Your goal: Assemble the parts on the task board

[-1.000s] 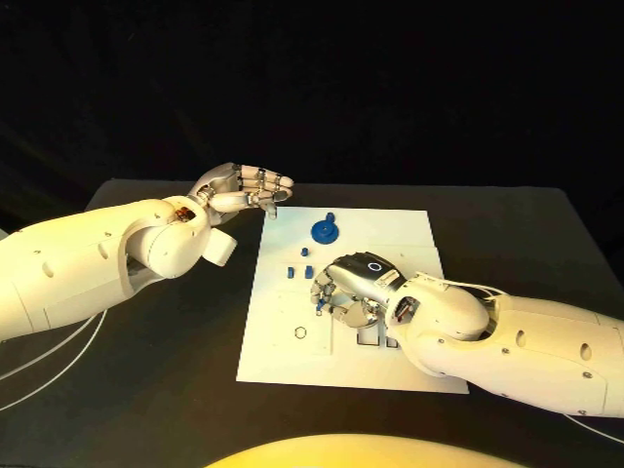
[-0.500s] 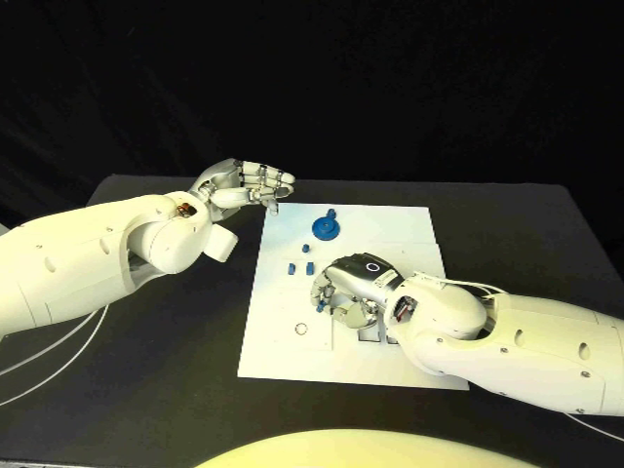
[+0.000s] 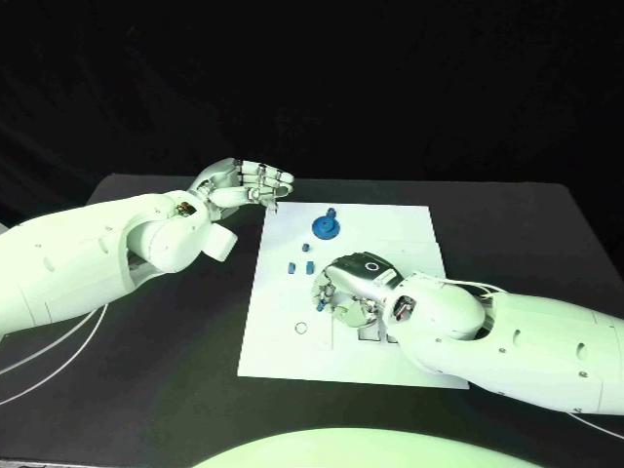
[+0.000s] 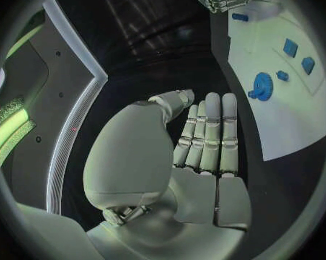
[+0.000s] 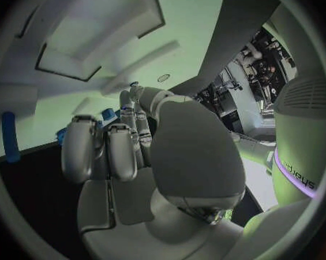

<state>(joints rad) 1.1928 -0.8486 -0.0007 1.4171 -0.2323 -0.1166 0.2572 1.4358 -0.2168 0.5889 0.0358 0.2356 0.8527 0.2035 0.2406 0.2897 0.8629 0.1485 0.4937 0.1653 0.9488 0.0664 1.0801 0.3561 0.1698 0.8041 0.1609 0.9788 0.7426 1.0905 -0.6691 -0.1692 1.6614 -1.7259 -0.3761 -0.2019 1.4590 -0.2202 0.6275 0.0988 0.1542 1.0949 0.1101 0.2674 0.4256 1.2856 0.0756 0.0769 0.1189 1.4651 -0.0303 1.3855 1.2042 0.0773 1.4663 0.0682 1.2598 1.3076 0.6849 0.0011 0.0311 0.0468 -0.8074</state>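
Note:
The white task board (image 3: 397, 229) lies in the middle of the black table. A blue gear (image 3: 325, 229) stands near its far edge, with small blue parts (image 3: 302, 258) just in front of it. My right hand (image 3: 352, 286) is over the board's middle, fingers pointing down, fingertips drawn together on a small blue part (image 5: 107, 114) above the board (image 5: 184, 11). My left hand (image 3: 242, 184) hovers off the board's far left corner with its fingers curled in and nothing in them (image 4: 206, 138). The left wrist view shows the gear (image 4: 261, 86) and blue blocks (image 4: 298, 55).
A round hole (image 3: 301, 330) and rectangular recesses (image 3: 375, 337) mark the near part of the board. A blue peg (image 5: 10, 137) lies at the board's edge beside my right hand. Black table (image 3: 158, 380) surrounds the board on all sides.

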